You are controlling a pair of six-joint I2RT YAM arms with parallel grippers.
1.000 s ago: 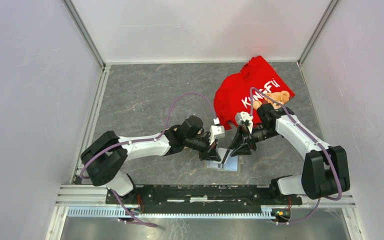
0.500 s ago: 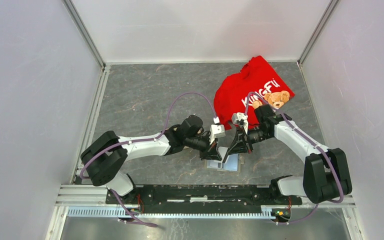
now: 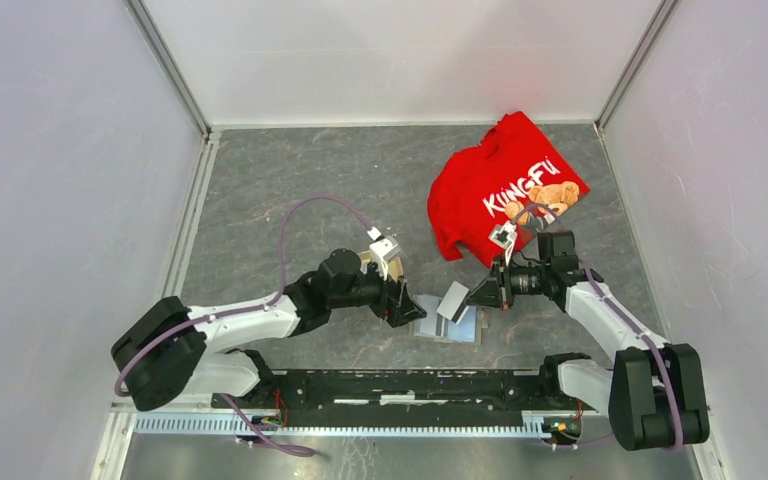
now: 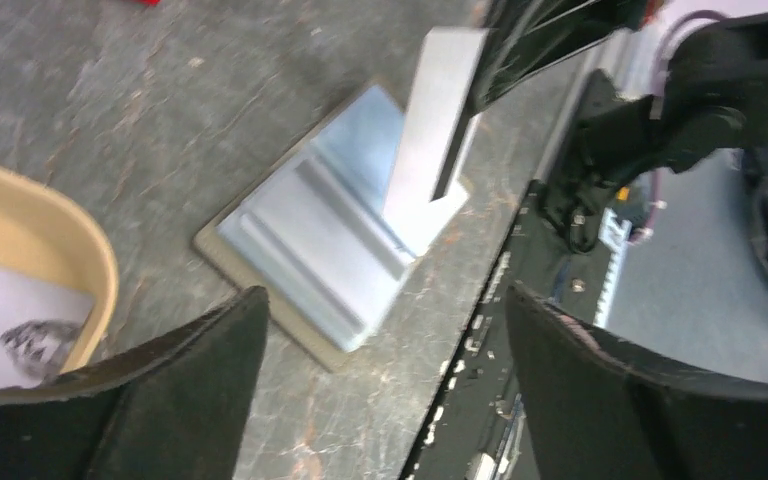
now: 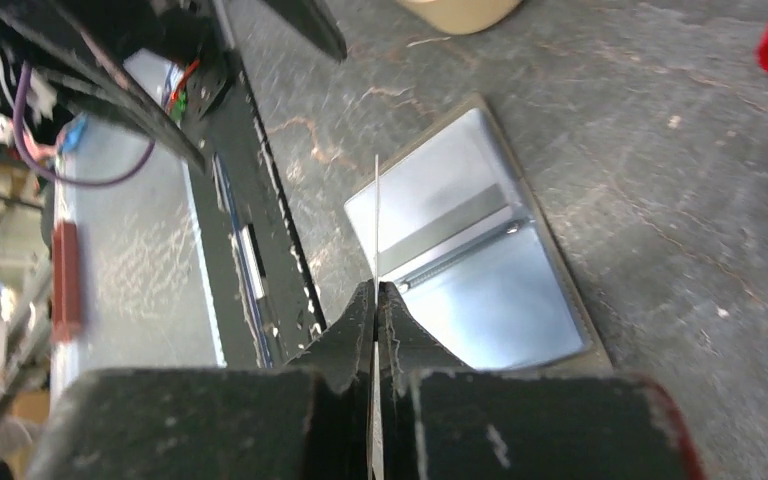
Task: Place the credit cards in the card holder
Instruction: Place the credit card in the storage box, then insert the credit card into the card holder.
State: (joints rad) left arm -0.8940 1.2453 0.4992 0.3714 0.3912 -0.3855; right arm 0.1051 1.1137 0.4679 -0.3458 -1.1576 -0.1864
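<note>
Above the card holder point(image 3: 460, 328) we see right end effector point(image 5: 375, 290) gripping a card point(image 4: 435, 120), left end effector point(image 4: 385, 297) open: unheld holder may skid.

The table point(image 3: 290, 190) has a dark grey top that looks like stone, with pale lines and cracks in it. Plain white walls point(image 3: 60, 200) stand on three sides. Thin silver posts point(image 3: 168, 70) run up the two back corners. A silver rail point(image 3: 160, 385) and a black bar point(image 3: 410, 383) lie along the near edge. The light is soft and even.
</note>
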